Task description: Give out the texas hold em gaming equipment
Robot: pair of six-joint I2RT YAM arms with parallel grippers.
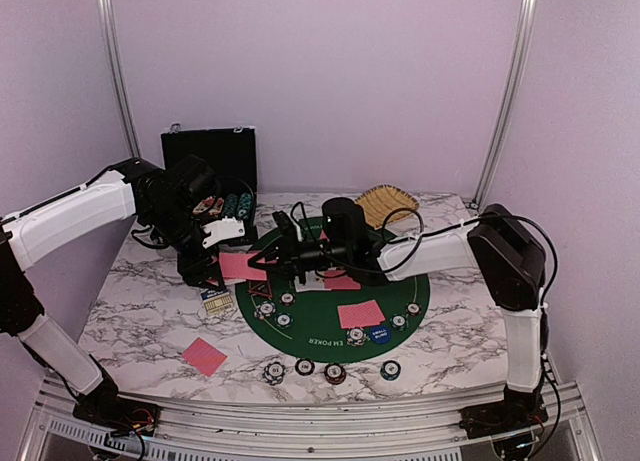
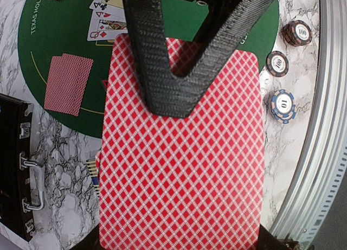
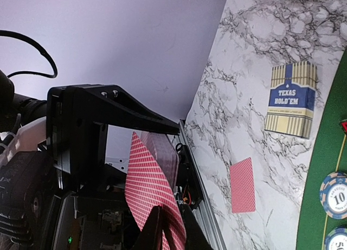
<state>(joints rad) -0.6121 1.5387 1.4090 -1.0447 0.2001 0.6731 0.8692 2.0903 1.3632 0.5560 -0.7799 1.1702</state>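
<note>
Big white marbled bench [image 1: 140, 311] under everything, and on it the round green felt mat [image 1: 315, 326]. A black hard case [image 1: 210, 151] stands open at the back left, and a tan woven basket [image 1: 385, 203] sits behind the mat.

Both arms meet over the mat's left edge. The left claw [image 2: 171, 101] is open wide around a pink-red lattice-backed playing card [image 2: 184, 174], its fingers on the card's two side edges, holding it up off the bench. The right claw [image 3: 169, 236] reaches across from the right, its two dark fingers either side of that same card's edge with only a narrow gap between them — whether they actually grip it, I cannot tell.

Below the claws, a blue-and-gold striped card box [image 3: 291, 101] lies flat on the marble just off the mat. A pair of face-down cards [image 1: 361, 313] sits on the felt toward the near side, and a single face-down card [image 1: 204, 355] lies alone on the marble at near left. Four small striped poker chips [image 1: 305, 366] line the bench's near edge, more ring the mat — and a blue disc button [image 1: 378, 333] sits just beside the pair.
</note>
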